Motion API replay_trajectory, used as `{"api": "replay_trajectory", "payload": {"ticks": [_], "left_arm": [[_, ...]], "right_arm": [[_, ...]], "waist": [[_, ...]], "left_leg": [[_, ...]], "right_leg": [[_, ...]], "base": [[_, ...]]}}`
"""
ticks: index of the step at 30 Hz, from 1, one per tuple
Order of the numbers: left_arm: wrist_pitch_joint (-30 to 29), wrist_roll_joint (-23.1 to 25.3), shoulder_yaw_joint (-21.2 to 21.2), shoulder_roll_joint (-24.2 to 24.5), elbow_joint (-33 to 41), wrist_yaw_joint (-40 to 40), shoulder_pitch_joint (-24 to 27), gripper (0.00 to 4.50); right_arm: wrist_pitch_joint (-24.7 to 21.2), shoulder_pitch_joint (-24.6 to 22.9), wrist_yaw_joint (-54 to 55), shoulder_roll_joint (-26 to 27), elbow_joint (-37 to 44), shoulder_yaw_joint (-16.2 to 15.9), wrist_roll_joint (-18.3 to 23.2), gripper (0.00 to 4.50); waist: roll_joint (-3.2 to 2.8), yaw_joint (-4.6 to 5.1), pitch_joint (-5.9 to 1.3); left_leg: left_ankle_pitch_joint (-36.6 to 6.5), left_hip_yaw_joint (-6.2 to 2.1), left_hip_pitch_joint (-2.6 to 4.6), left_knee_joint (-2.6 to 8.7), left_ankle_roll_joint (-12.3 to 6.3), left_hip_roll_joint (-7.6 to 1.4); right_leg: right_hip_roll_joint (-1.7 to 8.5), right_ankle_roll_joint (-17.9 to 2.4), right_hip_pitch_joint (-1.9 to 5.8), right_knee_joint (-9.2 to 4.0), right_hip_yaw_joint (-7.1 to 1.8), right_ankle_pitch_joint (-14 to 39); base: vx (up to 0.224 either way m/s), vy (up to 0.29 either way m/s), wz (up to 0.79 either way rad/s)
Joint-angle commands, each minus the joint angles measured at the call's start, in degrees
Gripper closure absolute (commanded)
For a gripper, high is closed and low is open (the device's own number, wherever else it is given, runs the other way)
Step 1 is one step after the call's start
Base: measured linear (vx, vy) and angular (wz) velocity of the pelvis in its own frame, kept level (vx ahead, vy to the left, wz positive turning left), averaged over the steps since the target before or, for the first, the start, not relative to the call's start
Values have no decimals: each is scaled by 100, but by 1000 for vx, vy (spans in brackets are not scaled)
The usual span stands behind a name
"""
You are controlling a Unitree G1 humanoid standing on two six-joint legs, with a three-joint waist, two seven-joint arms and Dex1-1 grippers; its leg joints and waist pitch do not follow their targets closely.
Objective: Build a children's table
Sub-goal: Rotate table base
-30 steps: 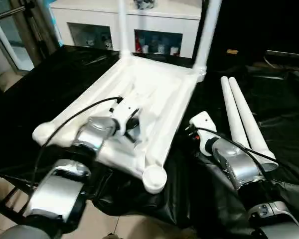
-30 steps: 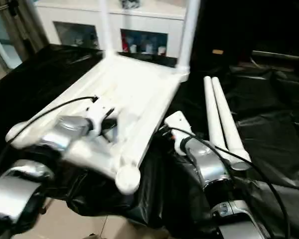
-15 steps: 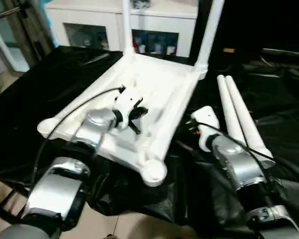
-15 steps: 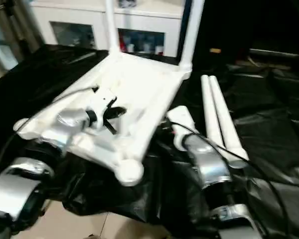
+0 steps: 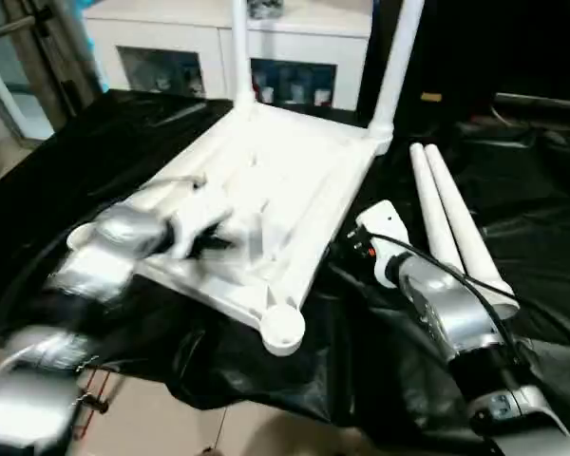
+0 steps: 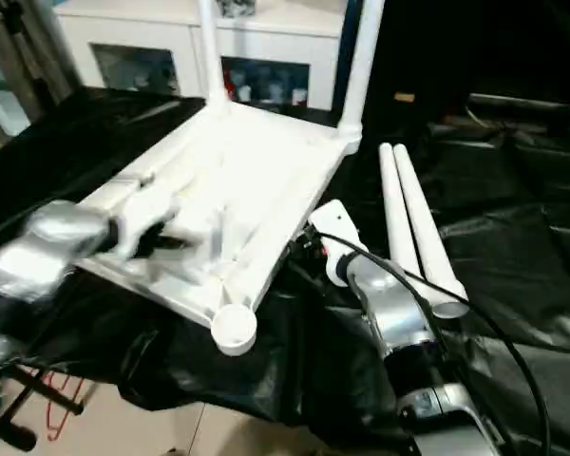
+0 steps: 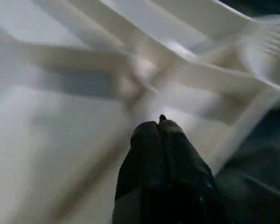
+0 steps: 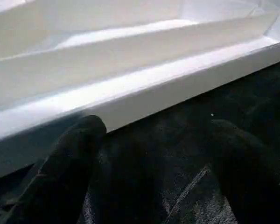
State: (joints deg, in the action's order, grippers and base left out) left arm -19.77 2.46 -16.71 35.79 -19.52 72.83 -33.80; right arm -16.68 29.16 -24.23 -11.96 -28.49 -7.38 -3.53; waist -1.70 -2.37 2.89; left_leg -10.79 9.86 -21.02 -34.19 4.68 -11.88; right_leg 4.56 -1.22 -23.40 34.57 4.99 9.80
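left tool (image 7: 159, 125): fingers together, empty, over the tabletop's ribs.
tabletop (image 5: 294, 180): upside down on the black-covered desk (image 5: 95, 161); likely light, stiff, slippery; grip a rim.
right tool (image 8: 154, 154): fingers apart, beside tabletop's edge.
loose legs (image 5: 451, 223): right of tabletop.

tabletop (image 5: 294, 180): white | legs (image 5: 451, 223): white | sheet (image 5: 95, 152): black

left arm (image 5: 104, 252) smeared by blur, two standing legs (image 5: 399, 57) cut off at top edge
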Motion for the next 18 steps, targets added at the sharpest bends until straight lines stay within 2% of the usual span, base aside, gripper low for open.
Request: {"api": "replay_trajectory", "payload": {"ticks": [1,3,4,7,9,10,11,14,18], "left_arm": [[-225,-98,-81,93,354,216,11,447],[-401,-149,-158,188,561,404,97,447],[-431,-157,-176,207,597,442,112,447],[-505,-1,-355,114,654,337,177,447],[-464,162,-462,-125,441,60,125,447],[-435,189,-500,-199,362,-2,104,447],[-448,199,-538,-260,324,-27,92,447],[-526,163,-641,-414,280,-41,69,447],[-575,95,-763,-675,328,-17,57,447]], "right_arm": [[69,92,4,-11,-113,-66,-95,62],[115,136,-3,-3,-218,-91,-106,62],[124,146,-5,0,-241,-95,-107,62],[303,281,-45,114,-526,-143,-81,62],[485,410,-68,260,-760,-187,-66,62],[545,452,-74,316,-841,-202,-75,62],[598,493,-75,369,-915,-223,-94,62],[733,603,-68,500,-1099,-300,-123,62],[882,765,-44,681,-1388,-349,-135,62]], "waist": [[-23,13,-354],[-12,3,-354],[-5,9,-346],[-1,47,-342],[8,52,-345],[-9,55,-351],[15,66,-343],[14,100,-347],[18,149,-351]], "left_leg": [[-1064,8,79,428,-11,-111],[-1136,11,94,428,12,-111],[-1136,-2,67,439,15,-105],[-1195,2,61,425,24,-86],[-1185,0,56,417,13,-82],[-1185,-1,53,415,8,-82],[-1205,-6,36,418,6,-73],[-1227,-24,12,419,10,-68],[-1247,-20,23,410,-25,-73]], "right_leg": [[331,-1288,310,-344,-314,1092],[335,-1279,307,-354,-315,1179],[334,-1246,328,-349,-312,1249],[331,-1195,317,-369,-320,1413],[333,-1151,327,-384,-320,1493],[338,-1148,325,-382,-321,1504],[329,-1115,333,-391,-313,1575],[336,-1060,341,-403,-305,1756],[324,-1120,328,-412,-307,1726]], "base": [[0,0,0],[0,0,0],[0,0,0],[0,0,0],[0,0,0],[0,0,0],[0,0,0],[0,0,0],[0,0,0]]}}
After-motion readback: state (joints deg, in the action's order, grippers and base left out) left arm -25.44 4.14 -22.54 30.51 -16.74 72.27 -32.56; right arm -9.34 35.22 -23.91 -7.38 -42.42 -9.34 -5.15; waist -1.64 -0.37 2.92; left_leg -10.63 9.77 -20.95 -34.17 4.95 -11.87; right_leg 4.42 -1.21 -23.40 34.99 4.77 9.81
